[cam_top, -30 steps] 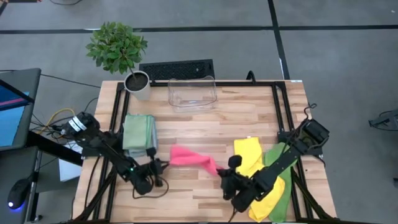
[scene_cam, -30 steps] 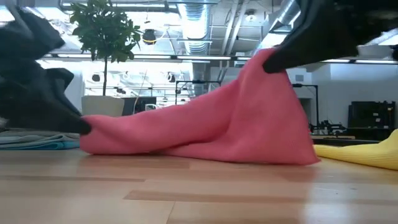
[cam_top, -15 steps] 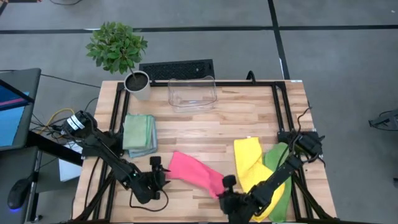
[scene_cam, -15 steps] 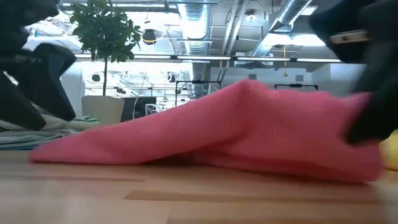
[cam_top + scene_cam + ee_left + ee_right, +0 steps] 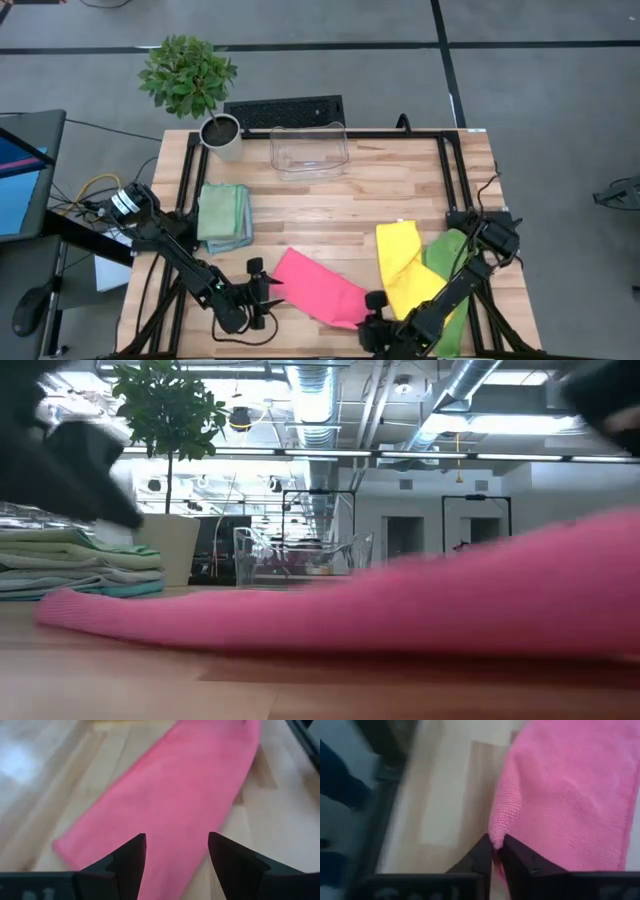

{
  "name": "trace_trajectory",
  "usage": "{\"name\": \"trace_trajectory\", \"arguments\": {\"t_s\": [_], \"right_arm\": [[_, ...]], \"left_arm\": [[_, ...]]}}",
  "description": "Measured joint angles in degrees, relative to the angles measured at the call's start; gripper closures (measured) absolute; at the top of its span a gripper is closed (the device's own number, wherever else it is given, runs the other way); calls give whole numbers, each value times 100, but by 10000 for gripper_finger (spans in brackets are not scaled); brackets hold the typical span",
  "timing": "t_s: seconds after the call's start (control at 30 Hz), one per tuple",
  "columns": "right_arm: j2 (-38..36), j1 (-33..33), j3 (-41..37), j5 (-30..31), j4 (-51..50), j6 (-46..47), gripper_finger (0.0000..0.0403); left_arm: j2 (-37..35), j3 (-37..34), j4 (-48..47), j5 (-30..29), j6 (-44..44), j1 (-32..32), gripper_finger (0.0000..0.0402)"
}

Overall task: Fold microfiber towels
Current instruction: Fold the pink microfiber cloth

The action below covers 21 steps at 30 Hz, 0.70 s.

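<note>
Right gripper [image 5: 495, 851] pinches the pink towel [image 5: 318, 287] corner between nearly closed fingers; left gripper [image 5: 176, 851] hovers with jaws apart, empty, over its other end.

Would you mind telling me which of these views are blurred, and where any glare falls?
Low view: the pink towel is smeared in the foreground, while the folded stack is sharper. Left wrist view: soft, with glare on the table. Right wrist view: soft at the edges. High view: evenly lit and sharp.
</note>
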Motion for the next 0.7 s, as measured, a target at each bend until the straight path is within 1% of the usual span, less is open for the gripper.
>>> {"name": "trace_trajectory", "arguments": {"t_s": [0.1,0.23,0.37,0.4,0.5,0.53,0.63,0.7], "right_arm": [[-220,202,1,-45,-257,374,302],[-368,467,1,23,-123,727,256],[-369,566,1,325,-10,1065,217],[-369,565,1,565,-11,1182,210],[-369,561,-3,1616,307,1179,205],[-342,556,-25,1827,564,1103,208],[-157,553,-282,1921,1328,1071,225],[154,584,-364,1939,1914,1088,241]], "left_arm": [[407,-35,153,-3,-183,23,200],[842,3,413,144,-217,122,207],[1062,4,766,178,-210,188,214],[1087,5,798,181,-213,190,216],[1107,11,808,198,-251,220,221],[1109,11,815,209,-251,223,222],[1110,11,810,237,-264,223,226],[1112,13,786,241,-311,212,228]]}}
